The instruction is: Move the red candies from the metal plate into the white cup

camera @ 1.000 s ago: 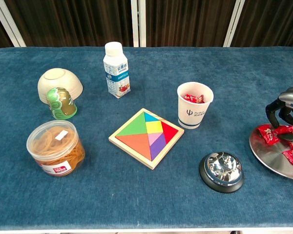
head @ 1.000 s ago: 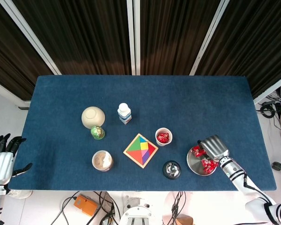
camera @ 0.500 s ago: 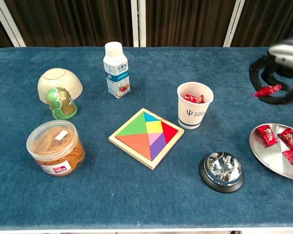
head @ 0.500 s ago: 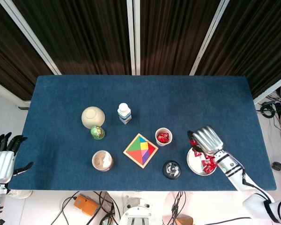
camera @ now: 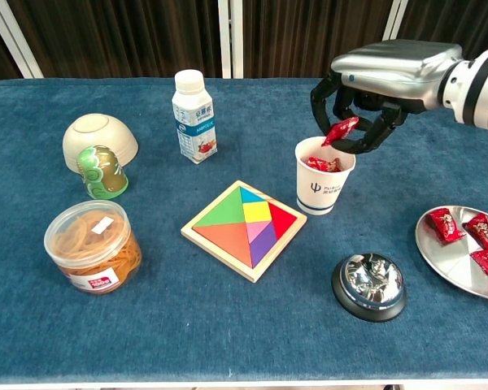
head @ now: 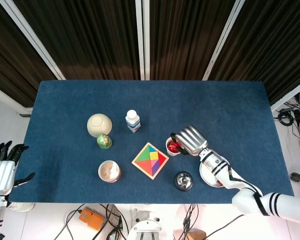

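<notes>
From the head view we take the white cup (head: 174,145) as our landmark. The right hand (head: 191,139) is just to the right of the cup, with its dark fingers (head: 174,136) reaching over the rim. The cup already has red candies inside. The metal plate (head: 206,174) lies to the lower right of the cup and is partly covered by the right forearm, so we cannot see well the candies on it from here. The tangram puzzle (head: 150,160) is to the lower left of the cup, the silver bell (head: 183,181) is below it, and the milk bottle (head: 133,121) is to the upper left. The left hand (head: 4,169) is far to the left of the cup, beyond the table edge, with its fingers apart and nothing in them.

In the chest view, the right hand (camera: 366,97) hangs above the cup (camera: 324,176) and pinches one red candy (camera: 341,130) between its fingertips, directly over the cup's opening. More red candies (camera: 322,165) lie inside the cup. The metal plate (camera: 441,256) is to the lower right of the cup, with several candies on the plate (camera: 473,238). The bell (camera: 369,283) stands below the cup, and the puzzle (camera: 244,228) is to its lower left.
</notes>
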`<action>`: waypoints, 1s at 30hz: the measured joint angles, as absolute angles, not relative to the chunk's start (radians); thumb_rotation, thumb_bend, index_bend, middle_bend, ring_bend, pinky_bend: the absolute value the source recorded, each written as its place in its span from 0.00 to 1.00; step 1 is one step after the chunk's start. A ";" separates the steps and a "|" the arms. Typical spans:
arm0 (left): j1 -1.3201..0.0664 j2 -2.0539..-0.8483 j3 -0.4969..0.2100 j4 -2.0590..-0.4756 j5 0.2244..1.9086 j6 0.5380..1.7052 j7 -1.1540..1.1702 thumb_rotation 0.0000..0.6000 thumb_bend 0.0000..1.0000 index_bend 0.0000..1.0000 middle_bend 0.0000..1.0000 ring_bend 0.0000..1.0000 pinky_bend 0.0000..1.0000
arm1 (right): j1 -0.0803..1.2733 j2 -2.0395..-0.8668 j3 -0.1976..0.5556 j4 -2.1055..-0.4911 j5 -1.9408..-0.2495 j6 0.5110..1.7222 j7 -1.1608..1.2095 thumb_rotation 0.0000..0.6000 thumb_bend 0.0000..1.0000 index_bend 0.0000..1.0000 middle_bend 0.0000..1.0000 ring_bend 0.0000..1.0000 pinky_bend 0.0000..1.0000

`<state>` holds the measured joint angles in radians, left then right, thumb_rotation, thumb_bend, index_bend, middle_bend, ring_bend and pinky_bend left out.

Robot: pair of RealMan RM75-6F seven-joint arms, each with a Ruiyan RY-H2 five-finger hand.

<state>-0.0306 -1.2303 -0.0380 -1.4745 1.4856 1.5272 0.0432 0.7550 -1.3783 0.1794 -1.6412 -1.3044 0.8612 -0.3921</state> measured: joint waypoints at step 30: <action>-0.035 -1.242 -0.038 -1.464 1.503 1.535 0.032 1.00 0.02 0.21 0.17 0.00 0.00 | 0.533 -1.216 -0.042 -1.613 -1.444 1.085 -0.341 1.00 0.42 0.47 0.86 1.00 1.00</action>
<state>-0.0355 -1.2421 -0.0381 -1.4643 1.5032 1.5351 0.0320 0.5327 -1.2160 -0.0415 -1.6132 -1.4443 1.0846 -0.3411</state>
